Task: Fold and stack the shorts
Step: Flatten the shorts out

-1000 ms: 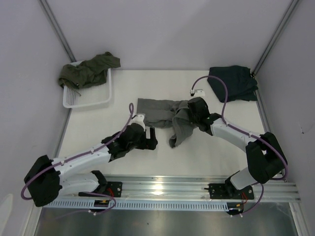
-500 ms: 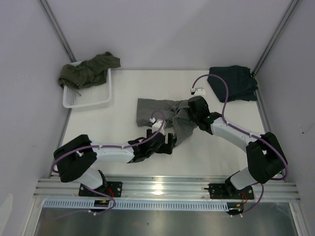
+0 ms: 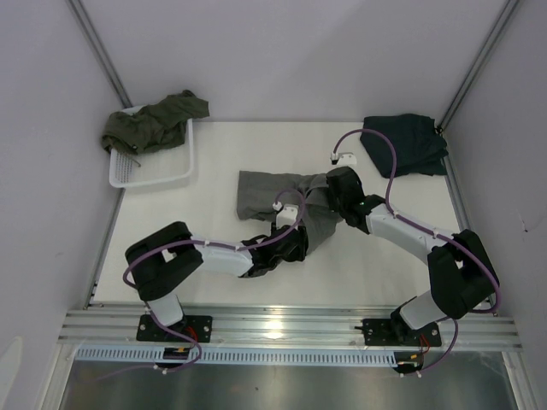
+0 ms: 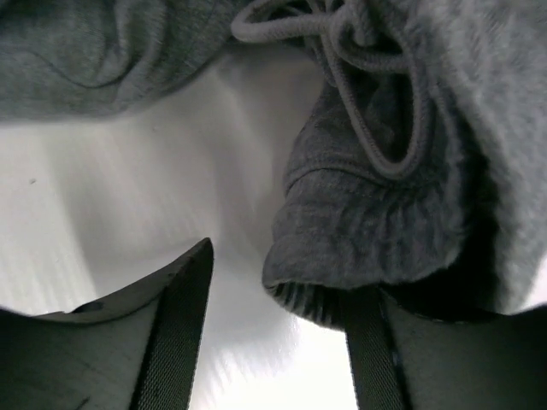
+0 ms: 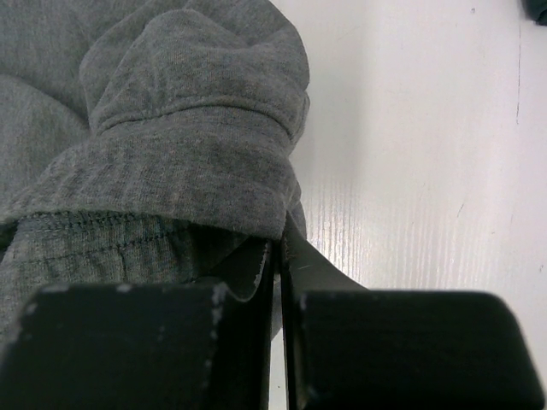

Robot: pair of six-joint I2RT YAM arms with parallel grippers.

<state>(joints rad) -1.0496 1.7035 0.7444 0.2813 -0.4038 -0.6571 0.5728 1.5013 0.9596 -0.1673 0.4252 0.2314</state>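
A white mesh basket (image 3: 154,171) sits in my table's (image 3: 184,224) far left corner. A metal rail (image 3: 282,325) lines the near edge.

— Where do the two arms meet?
— At the crumpled grey shorts (image 3: 269,195), mid-surface (image 3: 197,215): left pincer (image 3: 297,239) at their near edge, right pincer (image 3: 329,198) at their right end.
— The others?
— Olive shorts (image 3: 154,122) spill over a white basket (image 3: 149,171), far left; navy shorts (image 3: 406,143) lie far right.
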